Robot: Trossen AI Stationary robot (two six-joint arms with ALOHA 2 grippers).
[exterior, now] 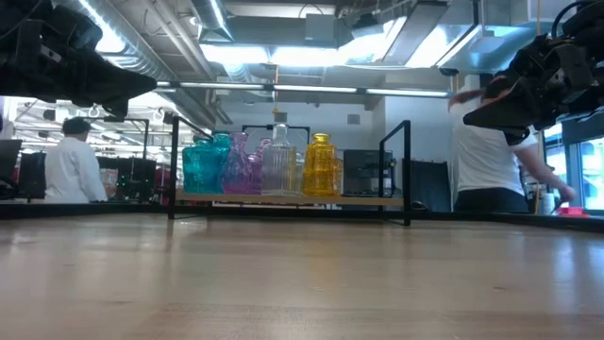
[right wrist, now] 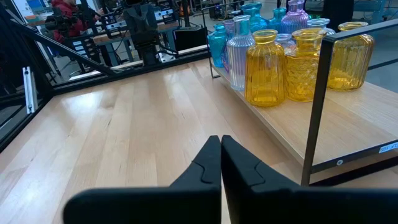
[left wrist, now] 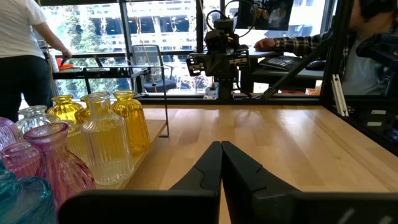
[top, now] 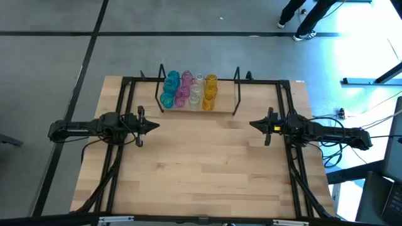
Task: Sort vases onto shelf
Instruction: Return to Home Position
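Bright ceiling lights (exterior: pixel 283 55); glaring windows (left wrist: pixel 163 28)

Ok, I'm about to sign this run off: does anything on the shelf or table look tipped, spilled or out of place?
Nothing stands out. The vases stand upright on the shelf in colour groups: teal, pink, clear, yellow. The left gripper and right gripper are shut, empty, and apart from the shelf.

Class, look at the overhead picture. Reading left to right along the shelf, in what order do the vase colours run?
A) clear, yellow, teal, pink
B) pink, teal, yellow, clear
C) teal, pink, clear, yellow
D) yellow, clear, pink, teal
C: on the shelf the teal vases stand furthest left, then the pink vases, the clear vases, and the yellow vases furthest right.
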